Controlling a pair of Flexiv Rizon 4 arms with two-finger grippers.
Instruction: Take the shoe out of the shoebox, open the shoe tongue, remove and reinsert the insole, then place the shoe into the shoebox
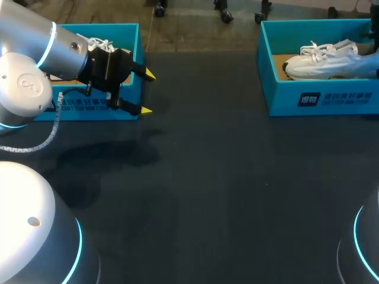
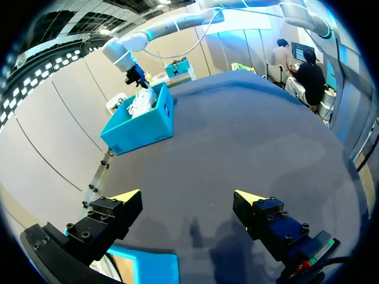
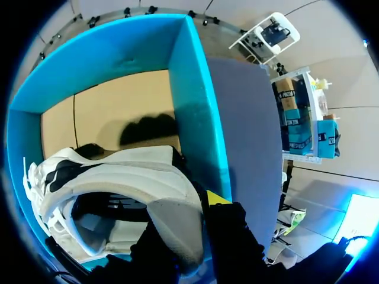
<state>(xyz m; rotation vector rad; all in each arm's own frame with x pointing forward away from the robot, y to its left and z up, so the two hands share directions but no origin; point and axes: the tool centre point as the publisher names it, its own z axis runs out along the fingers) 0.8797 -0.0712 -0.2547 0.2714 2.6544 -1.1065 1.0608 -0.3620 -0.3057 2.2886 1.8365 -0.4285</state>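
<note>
**Fig. – Two-arm rig, dark table [image 1: 225, 177], two blue shoeboxes at the far edge.**

(a) Head view. The right shoebox [image 1: 320, 97] stands at the far right. A white shoe [image 1: 325, 59] is on its side inside, laces toward the left, heel toward the right wall. The left shoebox [image 1: 133, 41] stands at the far left, w/ the laces of a second shoe [image 1: 100, 43] showing above its wall. The left arm [image 1: 35, 53] crosses over this box. The left tool [image 1: 147, 92] hangs just past the box's right wall, above bare table.

(b) Left wrist view. The left tool has its jaws spread wide w/ nothing between them – only table surface ahead. The right shoebox sits well apart across the table.

(c) Right wrist view. The right tool [image 3: 189, 219] is down inside the right shoebox at the shoe's heel end. It is closed on the heel: one yellow tip [image 3: 216, 198] lies against the outside, next to the box wall. The other finger is inside the collar and mostly hidden. The shoe is still held above the box's tan floor.
</note>
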